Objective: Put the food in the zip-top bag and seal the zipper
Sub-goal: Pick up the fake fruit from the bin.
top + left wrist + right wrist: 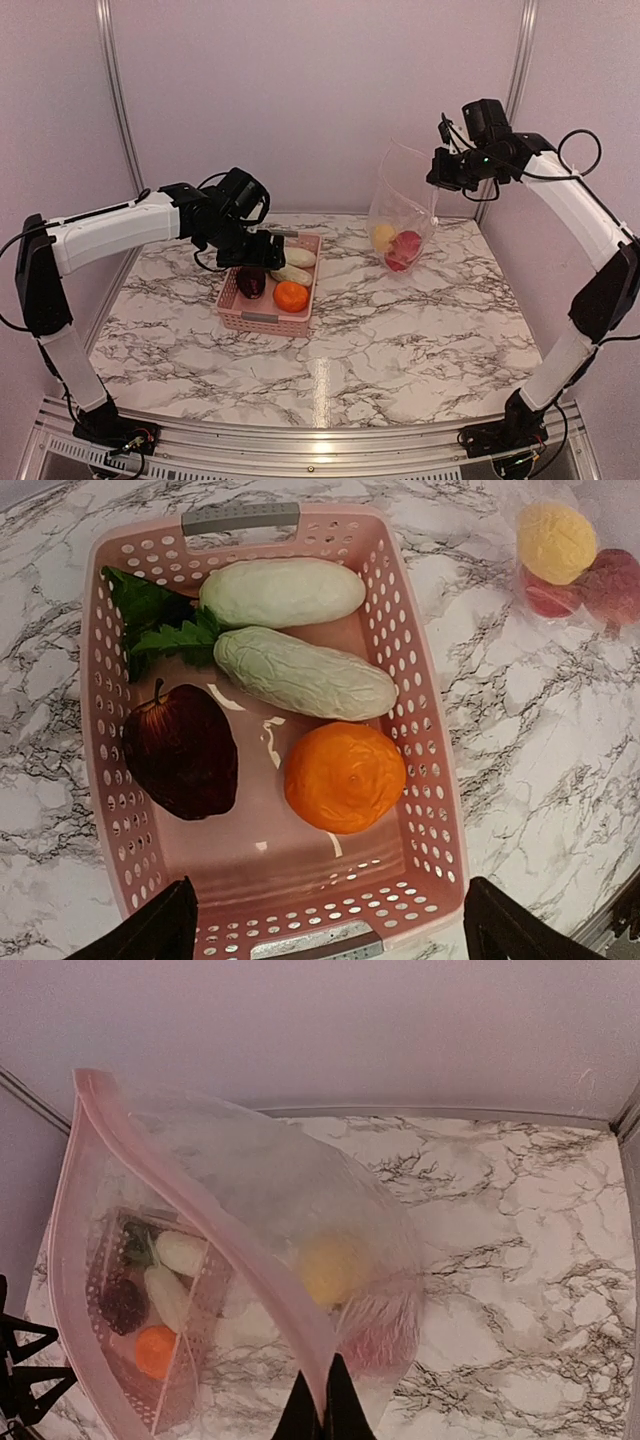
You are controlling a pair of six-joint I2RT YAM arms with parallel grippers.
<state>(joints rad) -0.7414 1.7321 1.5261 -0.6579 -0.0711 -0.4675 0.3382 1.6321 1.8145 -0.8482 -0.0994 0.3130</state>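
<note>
The clear zip-top bag (402,205) hangs upright over the table's back right, mouth open at the top. A yellow fruit (383,236) and red fruits (404,249) lie in its bottom. My right gripper (322,1415) is shut on the bag's zipper edge (200,1205) and holds it up. The pink basket (425,680) holds two white oblong pieces (283,590), the leafy green (150,620), the dark purple piece (180,750) and the orange (345,777). My left gripper (330,935) is open and empty, above the basket's near end.
The basket (308,300) sits at the table's middle left on the marble top. Walls and metal frame posts (120,100) close in the back and sides. The bag's filled bottom rests on the table near the back right corner.
</note>
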